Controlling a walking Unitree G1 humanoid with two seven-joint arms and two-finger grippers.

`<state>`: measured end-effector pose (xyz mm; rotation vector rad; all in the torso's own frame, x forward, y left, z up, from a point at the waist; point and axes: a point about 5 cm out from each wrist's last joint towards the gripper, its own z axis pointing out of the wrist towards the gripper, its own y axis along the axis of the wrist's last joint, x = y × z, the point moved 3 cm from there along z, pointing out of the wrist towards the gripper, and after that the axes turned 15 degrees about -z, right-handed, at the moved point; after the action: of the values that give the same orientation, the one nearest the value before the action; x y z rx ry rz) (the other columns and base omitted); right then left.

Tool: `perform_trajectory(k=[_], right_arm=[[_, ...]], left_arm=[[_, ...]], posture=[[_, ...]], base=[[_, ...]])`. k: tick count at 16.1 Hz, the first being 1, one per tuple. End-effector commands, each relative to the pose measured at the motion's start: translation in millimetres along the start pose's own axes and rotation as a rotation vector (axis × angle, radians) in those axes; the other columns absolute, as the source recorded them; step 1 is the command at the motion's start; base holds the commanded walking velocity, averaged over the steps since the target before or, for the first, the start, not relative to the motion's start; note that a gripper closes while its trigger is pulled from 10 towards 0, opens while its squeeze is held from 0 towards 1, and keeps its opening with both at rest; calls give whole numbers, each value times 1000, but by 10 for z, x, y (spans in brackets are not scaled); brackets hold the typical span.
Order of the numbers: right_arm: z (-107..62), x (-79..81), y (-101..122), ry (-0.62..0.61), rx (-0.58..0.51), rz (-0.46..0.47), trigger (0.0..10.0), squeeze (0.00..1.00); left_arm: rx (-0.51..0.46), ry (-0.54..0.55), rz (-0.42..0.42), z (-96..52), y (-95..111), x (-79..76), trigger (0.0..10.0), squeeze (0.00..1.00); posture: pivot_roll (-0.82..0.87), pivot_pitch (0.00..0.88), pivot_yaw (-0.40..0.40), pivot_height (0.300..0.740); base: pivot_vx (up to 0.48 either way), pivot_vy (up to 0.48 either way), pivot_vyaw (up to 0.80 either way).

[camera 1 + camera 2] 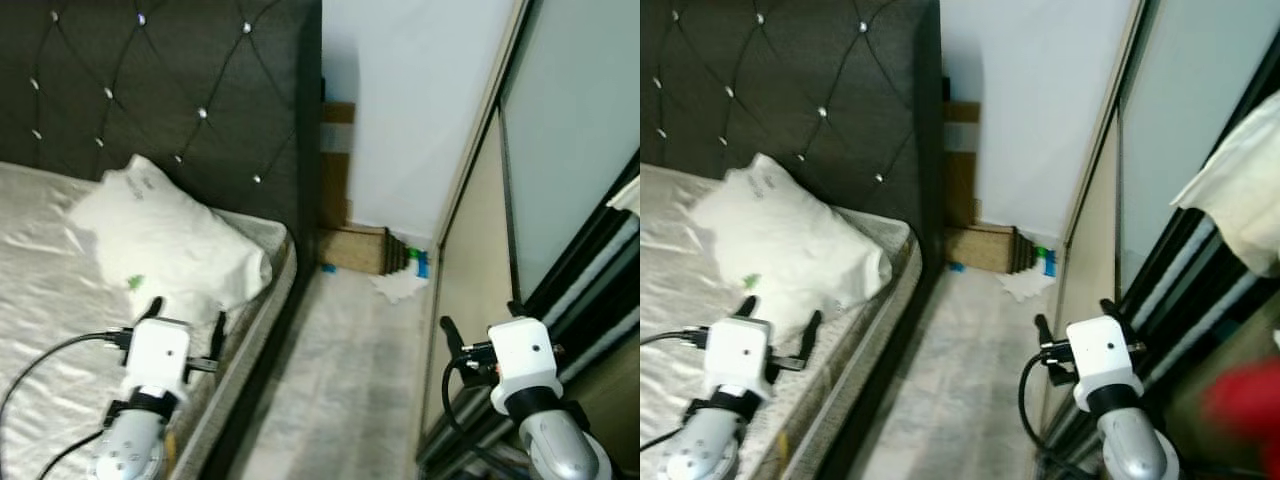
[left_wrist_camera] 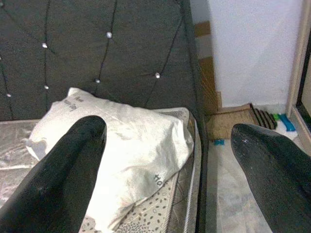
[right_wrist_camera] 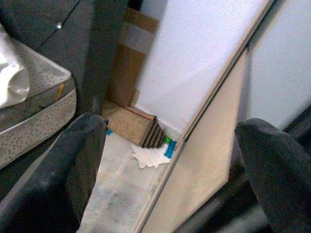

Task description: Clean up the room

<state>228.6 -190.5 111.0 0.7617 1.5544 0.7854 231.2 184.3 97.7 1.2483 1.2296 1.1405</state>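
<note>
A white pillow (image 1: 170, 240) lies on the bed (image 1: 40, 300) against the dark tufted headboard (image 1: 150, 90). My left gripper (image 1: 187, 318) hovers open over the mattress edge, just short of the pillow, with nothing between its fingers. My right gripper (image 1: 482, 322) is open and empty over the floor strip, close to the wardrobe door (image 1: 570, 150). At the far end of the floor lie a crumpled white paper (image 1: 400, 285) and a small blue and green item (image 1: 422, 265), beside a flat cardboard box (image 1: 355, 248).
A narrow strip of pale floor (image 1: 340, 380) runs between the bed frame and the sliding wardrobe. Tall cardboard (image 1: 337, 170) leans in the corner behind the headboard. A white cloth (image 1: 1240, 200) and a blurred red shape (image 1: 1240, 400) show at the right.
</note>
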Motion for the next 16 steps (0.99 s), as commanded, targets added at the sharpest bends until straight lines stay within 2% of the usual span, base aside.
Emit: perform_trajectory(k=[1,3,5,9,16], right_arm=[[-88,-78,7,-10,8,3,10000,0],[-185,-123,48,2,2,0,10000,0],[-191,-140,-18,15,15,-22,10000,0],[-99,-97,31,27,-2,-18,10000,0],[-103,-81,-15,36,7,-11,10000,0]], left_arm=[[-38,6,10,-25,119,22,10000,0],[-50,38,5,-85,180,104,10000,0],[-46,47,4,-120,172,136,10000,0],[-39,41,4,-104,156,90,10000,0],[-34,20,8,-72,134,51,10000,0]], posture=[[-19,18,-35,740],[-22,19,-35,740],[-21,16,-39,740],[-14,7,-41,740],[-19,7,-37,740]], base=[[0,0,0],[0,0,0],[0,0,0],[0,0,750],[0,0,800]])
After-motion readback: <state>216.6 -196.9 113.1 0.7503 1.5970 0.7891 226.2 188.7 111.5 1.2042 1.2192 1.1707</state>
